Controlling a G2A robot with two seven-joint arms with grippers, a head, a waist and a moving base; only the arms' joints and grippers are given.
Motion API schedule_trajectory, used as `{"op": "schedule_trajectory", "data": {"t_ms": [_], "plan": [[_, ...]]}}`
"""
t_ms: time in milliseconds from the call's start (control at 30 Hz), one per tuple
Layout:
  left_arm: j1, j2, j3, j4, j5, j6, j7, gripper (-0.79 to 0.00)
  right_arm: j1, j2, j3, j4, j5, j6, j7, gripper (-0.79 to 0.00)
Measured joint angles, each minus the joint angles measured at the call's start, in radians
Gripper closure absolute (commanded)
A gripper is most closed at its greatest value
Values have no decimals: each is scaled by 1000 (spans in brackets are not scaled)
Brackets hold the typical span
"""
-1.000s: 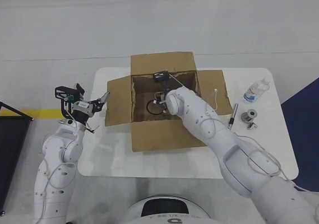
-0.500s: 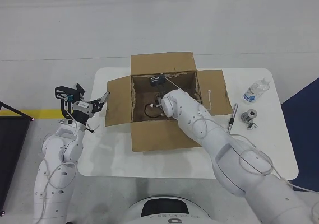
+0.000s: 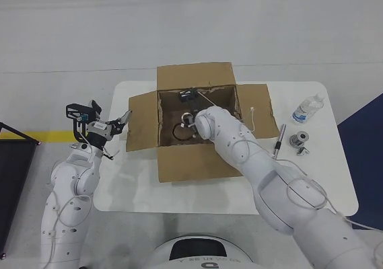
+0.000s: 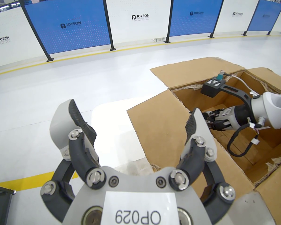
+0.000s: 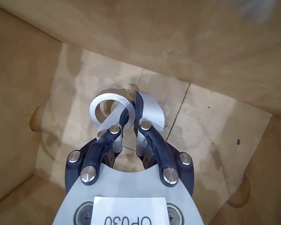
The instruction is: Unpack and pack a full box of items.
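Right pincer [image 5: 131, 110]: in the right wrist view its fingers are closed onto the rim of a metal ring [image 5: 107, 97], one pad through the hole and one outside.
Metal ring: one, flat and silvery, deep inside the box [image 5: 202, 127] over the bare cardboard floor. Whether it touches that floor, I cannot tell.
Box walls: the same view gives the inside alone, with two rounded cut-outs low in the walls.
Left pincer [image 4: 133, 111]: in the left wrist view its fingers are spread wide with nothing between them. It is held over the left edge of the table [image 4: 110, 125], just left of the box's left flap.
Added by the left wrist view: the box from outside, with the right pincer low in its opening and one black cable loop [image 4: 238, 146] hanging at that wrist.
Box, top view: one, mid-table, with all four flaps folded outward.
Pincers, top view: two. The right one is down in the left half of the box; the left one is apart from the box, to its left.
White cable [image 3: 257, 116]: one, lying across the right flap.
Table right of the box, top view: four loose things, namely one clear bottle [image 3: 307, 109] at the far side, one pen-shaped tool [image 3: 280, 139], one round metal part [image 3: 300, 140], and one smaller piece [image 3: 302, 151] just near it.
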Motion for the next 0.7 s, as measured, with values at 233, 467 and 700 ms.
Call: {"op": "schedule_trajectory", "data": {"t_ms": [233,467,700], "plan": [[0,0,0,0,0,0,0,-785,-23,44,44,-44,-14,-95,-34,0],[0,0,0,0,0,0,0,-785,-139,160,169,-257,-48,-286,-135,0],[0,0,0,0,0,0,0,-785,-550,333,490,-954,-148,-368,-30,0]]}}
